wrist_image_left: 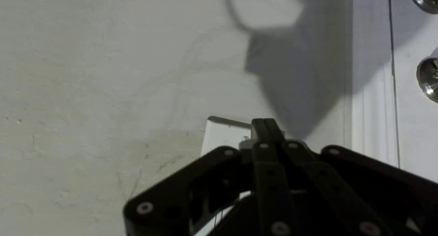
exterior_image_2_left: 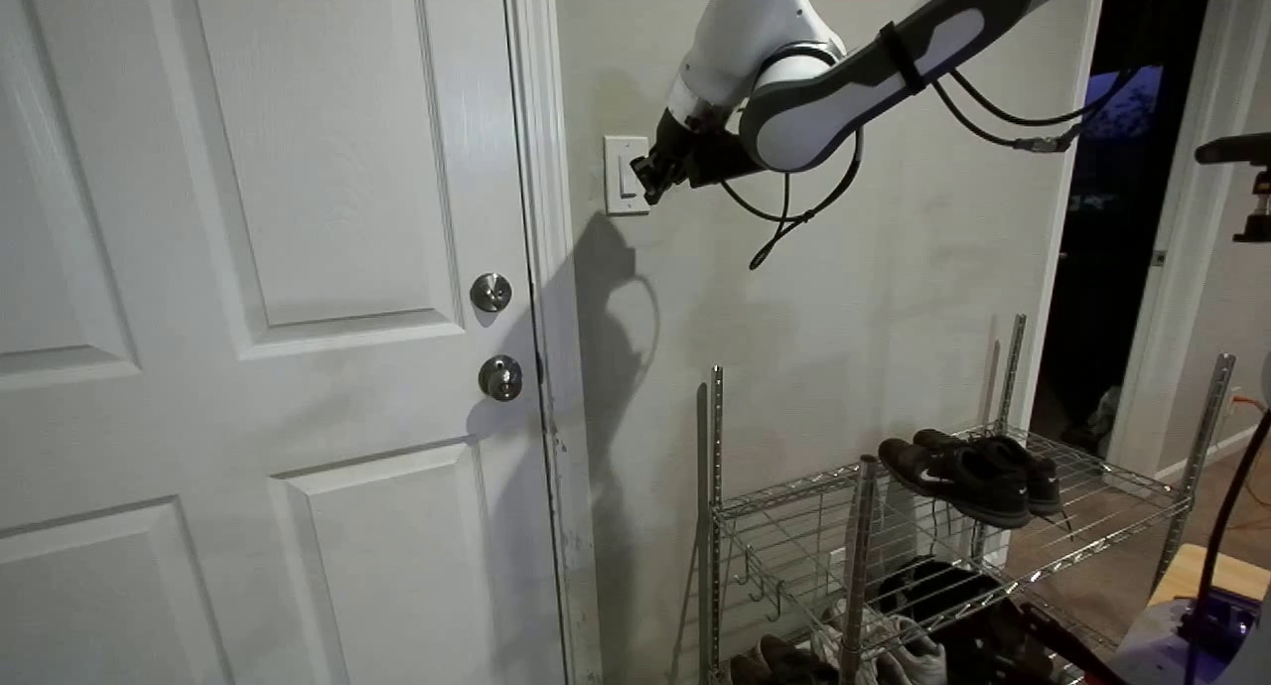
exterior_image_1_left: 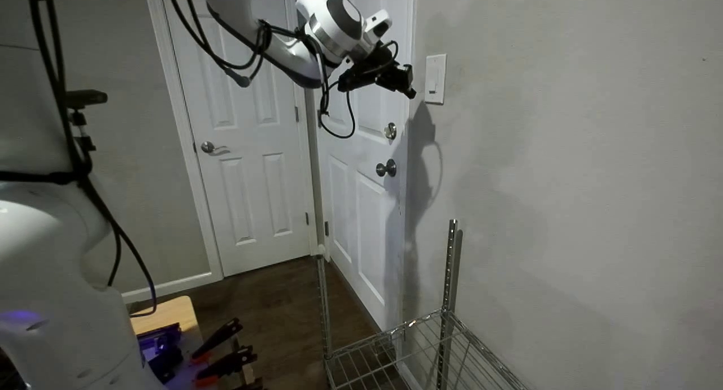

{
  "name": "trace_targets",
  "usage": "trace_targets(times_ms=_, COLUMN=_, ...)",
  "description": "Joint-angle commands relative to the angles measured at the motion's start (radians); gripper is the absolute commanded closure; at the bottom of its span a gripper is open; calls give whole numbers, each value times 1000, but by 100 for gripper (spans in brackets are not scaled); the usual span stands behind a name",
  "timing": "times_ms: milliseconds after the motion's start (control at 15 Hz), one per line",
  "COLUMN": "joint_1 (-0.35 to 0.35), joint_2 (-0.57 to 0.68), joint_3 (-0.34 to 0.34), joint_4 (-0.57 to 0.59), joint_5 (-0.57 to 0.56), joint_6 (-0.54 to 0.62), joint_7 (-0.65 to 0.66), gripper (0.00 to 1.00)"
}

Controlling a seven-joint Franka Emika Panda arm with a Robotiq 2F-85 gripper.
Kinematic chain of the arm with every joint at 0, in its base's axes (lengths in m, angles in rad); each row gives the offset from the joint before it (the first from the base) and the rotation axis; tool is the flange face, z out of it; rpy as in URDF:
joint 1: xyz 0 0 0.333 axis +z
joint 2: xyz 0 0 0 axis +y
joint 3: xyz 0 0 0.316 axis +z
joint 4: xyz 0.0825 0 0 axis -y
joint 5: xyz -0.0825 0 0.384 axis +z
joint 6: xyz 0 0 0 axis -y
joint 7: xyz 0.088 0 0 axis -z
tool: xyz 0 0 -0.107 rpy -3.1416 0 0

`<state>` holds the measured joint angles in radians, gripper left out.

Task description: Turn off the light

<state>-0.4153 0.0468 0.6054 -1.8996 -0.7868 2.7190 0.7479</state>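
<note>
The light-switch plate (exterior_image_1_left: 435, 79) was mounted just beside the door (exterior_image_1_left: 356, 164). The Robotiq gripper (wrist_image_left: 269, 126) had its fingers together, plate contact undetermined. Off-centre pressing was judged liable to skid off the paddle (exterior_image_2_left: 628, 176).

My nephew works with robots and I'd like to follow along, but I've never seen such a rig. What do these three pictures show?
The white machine is a robot arm; its black gripper works like a hand. Two pictures come from cameras outside the robot. The third comes from a camera on its wrist, showing the scene upside down. The jaws are shut, with nothing visible between them. They sit close to a white switch plate on the wall, probably to turn off the light; I can't tell whether they touch it. A white door is beside it. Black shoes stand on a wire rack.
</note>
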Motion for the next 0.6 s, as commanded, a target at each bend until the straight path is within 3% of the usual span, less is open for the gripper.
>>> trace_targets(times_ms=0, joint_1=20, joint_2=66, joint_3=-1, joint_4=82, joint_5=-83, joint_6=-44, joint_7=67, gripper=99)
trace_targets(times_ms=533, joint_1=48, joint_2=129, joint_3=-15, joint_4=167, joint_5=-186, joint_6=-75, joint_7=146, gripper=99)
